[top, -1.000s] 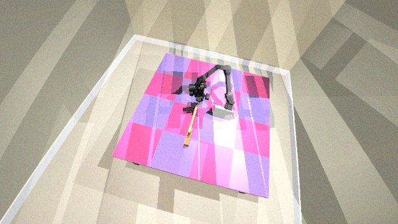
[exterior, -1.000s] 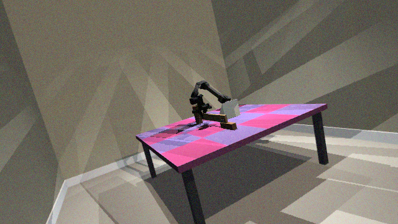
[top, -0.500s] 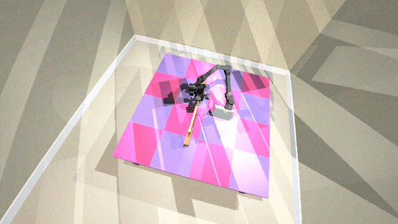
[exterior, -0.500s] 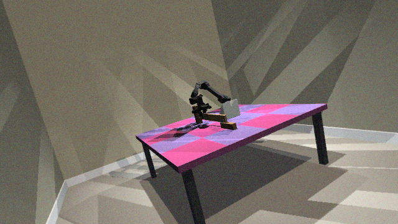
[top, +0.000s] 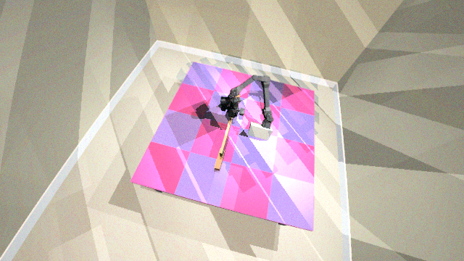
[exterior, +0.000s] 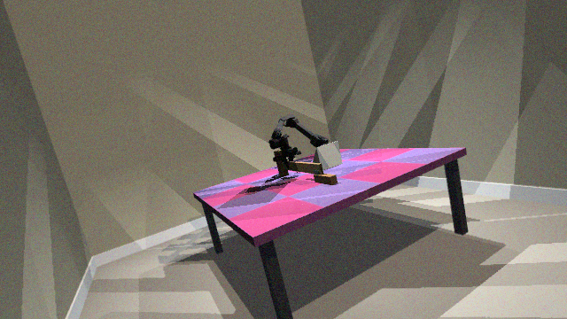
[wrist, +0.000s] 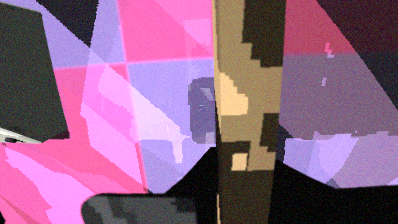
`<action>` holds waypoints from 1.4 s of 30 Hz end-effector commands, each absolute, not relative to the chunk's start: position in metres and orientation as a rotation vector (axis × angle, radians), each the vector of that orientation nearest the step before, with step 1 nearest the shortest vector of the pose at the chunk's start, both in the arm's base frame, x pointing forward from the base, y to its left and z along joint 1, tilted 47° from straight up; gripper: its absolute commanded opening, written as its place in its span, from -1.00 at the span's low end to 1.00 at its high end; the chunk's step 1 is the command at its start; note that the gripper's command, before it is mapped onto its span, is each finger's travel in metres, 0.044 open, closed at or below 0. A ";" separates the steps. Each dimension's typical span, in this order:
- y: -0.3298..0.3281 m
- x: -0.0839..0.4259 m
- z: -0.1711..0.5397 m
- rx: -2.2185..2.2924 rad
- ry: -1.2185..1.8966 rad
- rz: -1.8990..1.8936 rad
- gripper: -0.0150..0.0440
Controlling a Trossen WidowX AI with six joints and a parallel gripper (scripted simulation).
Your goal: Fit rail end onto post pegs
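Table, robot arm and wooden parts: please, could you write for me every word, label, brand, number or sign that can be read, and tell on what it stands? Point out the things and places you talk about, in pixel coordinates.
There is no readable text in any view.
On the arm (top: 267,98) (exterior: 306,129), the rail (top: 226,135) (exterior: 306,167) (wrist: 250,100) and the table (top: 246,177) (exterior: 376,170), no lettering can be made out; very small marks would be too blurred to read.
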State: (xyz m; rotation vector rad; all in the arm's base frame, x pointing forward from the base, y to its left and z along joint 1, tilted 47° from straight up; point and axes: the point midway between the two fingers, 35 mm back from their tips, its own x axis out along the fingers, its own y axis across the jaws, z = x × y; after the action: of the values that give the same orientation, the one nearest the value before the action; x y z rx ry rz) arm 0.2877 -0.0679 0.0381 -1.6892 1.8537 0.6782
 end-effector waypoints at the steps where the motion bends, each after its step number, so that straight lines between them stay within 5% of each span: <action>1: -0.068 0.288 0.043 -1.696 1.844 0.674 -0.49; 42: -0.077 0.287 0.053 -1.696 1.845 0.673 -0.49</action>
State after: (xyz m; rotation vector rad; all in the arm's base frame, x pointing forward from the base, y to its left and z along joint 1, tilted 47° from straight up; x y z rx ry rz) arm 0.2871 -0.0766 0.0478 -1.6903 1.8529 0.6773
